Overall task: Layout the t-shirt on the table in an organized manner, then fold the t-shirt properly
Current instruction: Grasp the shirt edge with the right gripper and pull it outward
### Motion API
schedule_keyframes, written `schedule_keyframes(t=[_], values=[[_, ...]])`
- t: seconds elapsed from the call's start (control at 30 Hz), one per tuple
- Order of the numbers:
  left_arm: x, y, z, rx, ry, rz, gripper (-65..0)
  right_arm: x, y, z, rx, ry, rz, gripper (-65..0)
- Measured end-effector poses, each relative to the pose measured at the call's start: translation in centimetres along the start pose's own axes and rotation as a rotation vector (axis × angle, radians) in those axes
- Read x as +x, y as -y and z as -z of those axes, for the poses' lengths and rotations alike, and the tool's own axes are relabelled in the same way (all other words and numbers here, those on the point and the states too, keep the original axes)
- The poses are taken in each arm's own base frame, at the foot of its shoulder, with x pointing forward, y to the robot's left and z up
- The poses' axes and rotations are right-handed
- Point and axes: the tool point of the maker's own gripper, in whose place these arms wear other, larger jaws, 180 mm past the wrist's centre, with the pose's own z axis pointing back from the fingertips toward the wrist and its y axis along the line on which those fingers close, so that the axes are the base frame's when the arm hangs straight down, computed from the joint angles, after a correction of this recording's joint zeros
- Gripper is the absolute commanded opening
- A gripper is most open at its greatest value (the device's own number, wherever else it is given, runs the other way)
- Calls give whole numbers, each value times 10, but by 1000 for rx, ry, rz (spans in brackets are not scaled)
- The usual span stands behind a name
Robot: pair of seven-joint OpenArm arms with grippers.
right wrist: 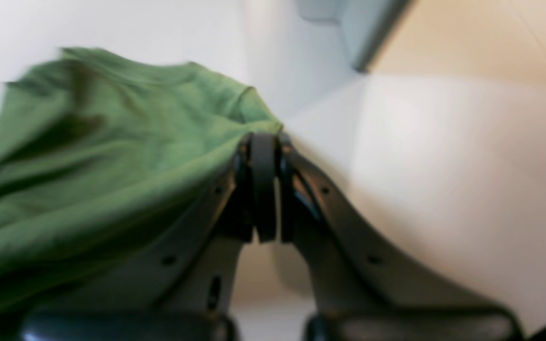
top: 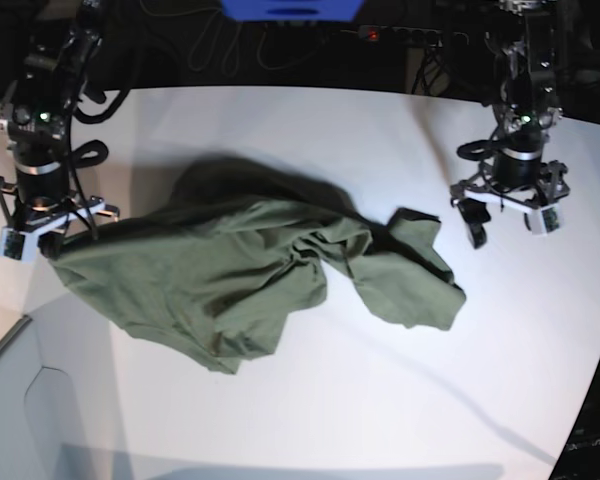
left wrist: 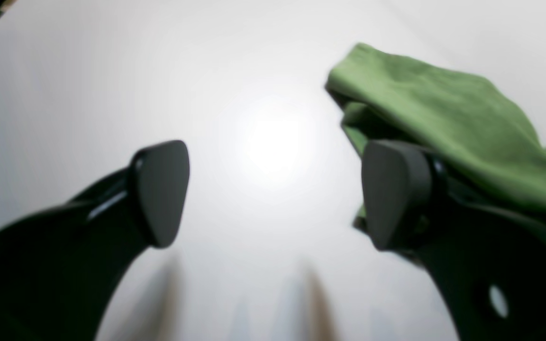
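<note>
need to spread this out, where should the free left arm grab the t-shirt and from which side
Probably the loose flap of the t-shirt nearest the open left end effector. It lies flat on the table with free edges, so a pinch from above at its outer corner looks easiest. The right end effector is shut on the opposite edge, so pulling away from it should stretch the crumpled middle.

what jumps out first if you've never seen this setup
A crumpled green t-shirt sprawls across the middle of the white table. The right hand is shut on one edge of it, lifting the cloth, while the left hand hangs open beside the shirt's other end, holding nothing.
</note>
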Motion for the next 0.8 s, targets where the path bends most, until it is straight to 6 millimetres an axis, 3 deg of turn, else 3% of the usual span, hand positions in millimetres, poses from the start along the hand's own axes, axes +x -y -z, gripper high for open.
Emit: schedule_keyframes(t=[0.2,0.33,0.5,0.57,0.63,0.8], values=[[-25,58,2,-139,-53,22,-102,-5,5,3,-14,-15,7,-650],[-54,69,12,-163,-133,35,-102,-7,4,2,-12,-20,8,-650],[-71,70,23,-141,-183,25,-104,-7,4,2,-10,-18,8,-650],[-75,75,26,-153,-194,22,-136,-7,4,2,-11,-19,7,-650],[-77,76,30,-151,-200,18,-225,-7,4,2,-10,-18,8,-650],[-78,68,42,-126,-197,13,-604,-8,4,3,-10,-20,8,-650]])
